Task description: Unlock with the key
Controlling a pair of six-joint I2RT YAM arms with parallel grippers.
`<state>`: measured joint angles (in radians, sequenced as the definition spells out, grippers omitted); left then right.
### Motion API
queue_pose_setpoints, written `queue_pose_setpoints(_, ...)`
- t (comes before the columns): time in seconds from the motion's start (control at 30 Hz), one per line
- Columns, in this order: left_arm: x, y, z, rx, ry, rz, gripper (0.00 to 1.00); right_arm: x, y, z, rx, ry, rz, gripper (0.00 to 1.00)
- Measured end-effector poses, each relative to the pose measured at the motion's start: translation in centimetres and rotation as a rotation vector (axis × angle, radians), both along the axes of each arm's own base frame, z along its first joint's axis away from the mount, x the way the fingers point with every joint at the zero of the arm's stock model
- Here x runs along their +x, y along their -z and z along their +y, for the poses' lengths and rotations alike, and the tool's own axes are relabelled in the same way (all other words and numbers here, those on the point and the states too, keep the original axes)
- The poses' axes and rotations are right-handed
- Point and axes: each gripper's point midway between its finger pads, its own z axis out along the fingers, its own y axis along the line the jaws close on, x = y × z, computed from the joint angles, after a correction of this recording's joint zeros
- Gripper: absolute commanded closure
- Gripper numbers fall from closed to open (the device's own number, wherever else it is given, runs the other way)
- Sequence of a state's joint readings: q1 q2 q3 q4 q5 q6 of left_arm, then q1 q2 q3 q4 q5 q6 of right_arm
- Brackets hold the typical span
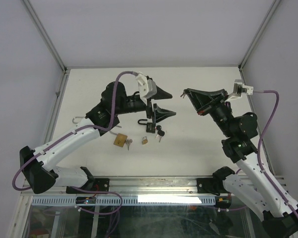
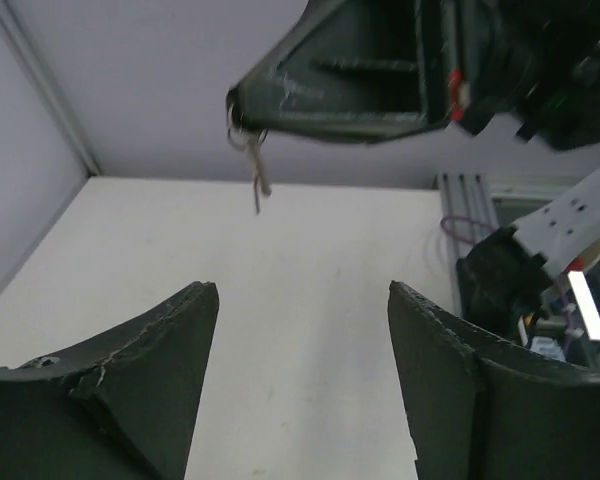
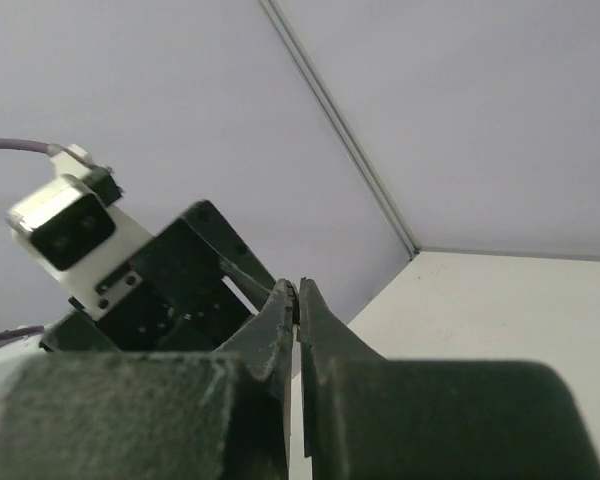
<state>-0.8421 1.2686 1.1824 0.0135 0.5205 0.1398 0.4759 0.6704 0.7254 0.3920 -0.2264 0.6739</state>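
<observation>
My right gripper (image 1: 185, 92) is raised above the table and shut on a small key ring; a silver key (image 2: 257, 178) hangs from its tip in the left wrist view. In the right wrist view the jaws (image 3: 297, 297) are pressed together with only a sliver of metal showing between them. My left gripper (image 1: 167, 103) is open and empty, held in the air facing the right gripper's tip, a short gap away. A brass padlock (image 1: 120, 141) lies on the table below the left arm.
Beside the brass padlock lie a loose key (image 1: 129, 144), a smaller padlock (image 1: 145, 141), black-headed keys (image 1: 160, 132) and a dark shackle (image 1: 141, 120). White walls with metal rails (image 1: 59, 94) enclose the table.
</observation>
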Motion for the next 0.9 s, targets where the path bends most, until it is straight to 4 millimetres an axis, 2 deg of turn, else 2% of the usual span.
queue_pose_setpoints(0.07,-0.8,-3.1,-0.5,-0.094,0.053,0.04,0.54,0.5,-0.3,0.2,0.032,-0.005,-0.004,1.0)
queue_pose_setpoints(0.17,-2.0,-5.4,-0.8,-0.179,0.111,0.124,0.54,1.0,-0.3,0.4,0.056,-0.01,-0.005,1.0)
queue_pose_setpoints(0.27,-2.2,-5.5,-1.1,-0.2,0.139,0.221,0.52,0.9,-0.9,0.4,0.079,-0.016,-0.026,1.0)
queue_pose_setpoints(0.4,-1.7,-4.4,-1.8,-0.193,0.146,0.328,0.51,0.6,-1.7,0.3,0.099,-0.022,-0.05,1.0)
queue_pose_setpoints(0.57,-0.8,-3.8,-2.5,-0.194,0.126,0.393,0.55,0.3,-2.1,0.3,0.111,-0.028,-0.066,1.0)
queue_pose_setpoints(0.9,-0.9,-6.2,-2.8,-0.271,0.165,0.362,0.68,0.3,-2.1,0.4,0.11,-0.039,-0.064,1.0)
